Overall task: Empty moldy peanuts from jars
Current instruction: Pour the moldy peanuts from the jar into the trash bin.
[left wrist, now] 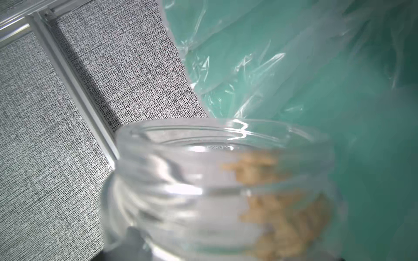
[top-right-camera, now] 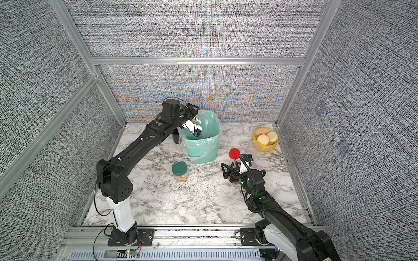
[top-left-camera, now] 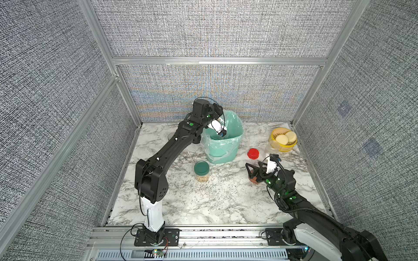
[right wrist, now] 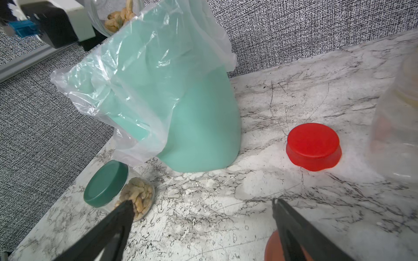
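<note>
My left gripper (top-left-camera: 219,111) is shut on an open clear jar (left wrist: 226,162), tilted with its mouth over the green bin (top-left-camera: 224,151). Tan peanuts (left wrist: 273,208) lie against the jar's lower side. A second jar with a dark green lid (top-left-camera: 201,168) stands upright before the bin, with peanuts (right wrist: 140,198) inside. A red lid (right wrist: 313,144) lies on the marble. My right gripper (right wrist: 201,203) hangs open and empty low over the table, above a terracotta lid (right wrist: 272,247) that shows beside one finger.
A clear plastic liner (right wrist: 126,74) drapes over the bin's rim. A yellow tub of cream discs (top-left-camera: 283,139) sits back right, with an empty clear jar (top-left-camera: 270,146) beside it. A black mug (top-right-camera: 175,137) stands behind the left arm. Fabric walls enclose three sides.
</note>
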Controlling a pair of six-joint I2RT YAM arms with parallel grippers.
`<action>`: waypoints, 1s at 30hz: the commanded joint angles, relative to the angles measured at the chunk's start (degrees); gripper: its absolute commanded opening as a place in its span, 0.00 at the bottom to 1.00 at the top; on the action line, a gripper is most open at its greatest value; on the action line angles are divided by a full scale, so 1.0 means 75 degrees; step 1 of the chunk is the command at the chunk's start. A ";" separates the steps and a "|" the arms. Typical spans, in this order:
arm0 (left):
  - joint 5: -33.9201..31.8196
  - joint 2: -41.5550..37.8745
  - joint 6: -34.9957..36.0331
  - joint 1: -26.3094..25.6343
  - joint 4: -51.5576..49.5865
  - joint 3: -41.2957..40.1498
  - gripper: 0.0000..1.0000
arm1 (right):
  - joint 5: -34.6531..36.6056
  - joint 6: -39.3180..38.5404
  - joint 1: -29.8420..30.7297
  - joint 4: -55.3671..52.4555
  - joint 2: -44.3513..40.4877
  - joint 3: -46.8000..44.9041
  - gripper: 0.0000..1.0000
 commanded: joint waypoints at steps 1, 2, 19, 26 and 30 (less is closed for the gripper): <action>0.0109 0.0049 0.1031 0.0031 0.0216 0.0388 0.00 | 0.0040 0.0041 -0.0005 0.0223 -0.0036 0.0015 0.98; 0.0198 0.0044 0.0732 0.0032 0.0093 0.0455 0.00 | 0.0063 0.0040 -0.0001 0.0223 -0.0051 -0.0012 0.98; 0.2388 -0.0131 -0.4288 0.0044 -0.3434 0.2570 0.00 | -0.0039 0.0134 -0.0013 0.0410 0.0124 -0.0038 0.98; 0.2526 -0.0179 -0.4684 0.0038 -0.3924 0.2626 0.00 | -0.0051 0.0158 -0.0019 0.0398 0.0083 -0.0032 0.98; 0.1497 -0.0248 -0.4453 -0.0001 -0.3036 0.2194 0.00 | -0.0054 0.0169 -0.0012 0.0404 0.0083 -0.0018 0.98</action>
